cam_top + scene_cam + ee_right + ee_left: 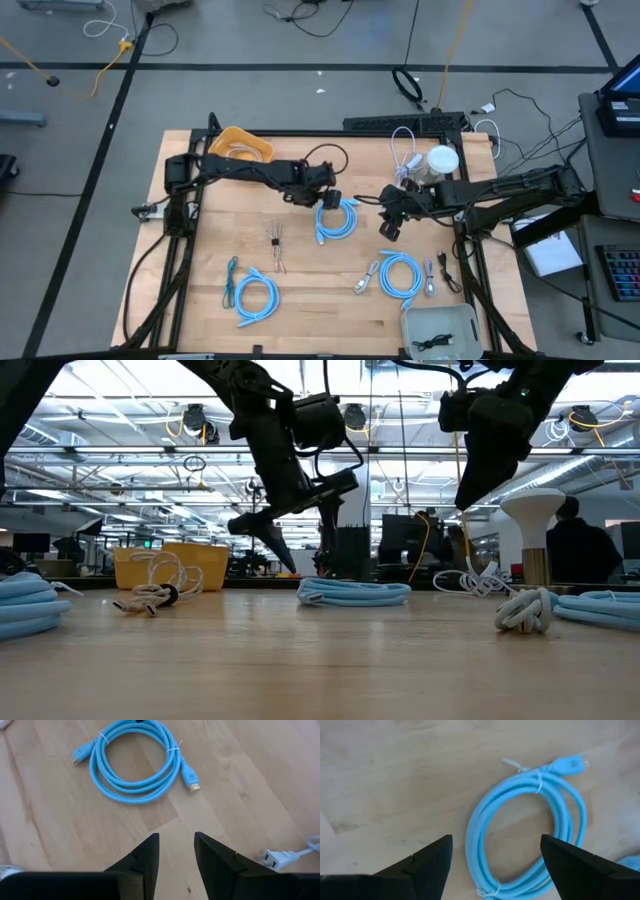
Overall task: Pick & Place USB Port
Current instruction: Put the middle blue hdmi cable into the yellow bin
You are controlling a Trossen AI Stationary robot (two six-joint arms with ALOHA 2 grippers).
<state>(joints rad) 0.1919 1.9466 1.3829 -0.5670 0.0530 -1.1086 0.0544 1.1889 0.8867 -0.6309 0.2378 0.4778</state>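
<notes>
The left hand, fingers spread and empty, hangs directly over the coiled blue cable lying flat near the desk's centre, nearer than the right hand, part-spread and empty, just beside it.

The surface is pale wood with visible grain and a smooth, matt finish, laid in planks. The coiled blue cable beneath the left arm has a smooth, slightly glossy plastic sheath, bound with thin pale ties. A second blue cable near the right arm looks the same; the first has a shiny gold-toned metal plug tip. The left gripper and right gripper have matt black fingers that look like hard plastic. A yellow bin at the far edge looks like smooth plastic. A white plug looks like glossy plastic.
</notes>
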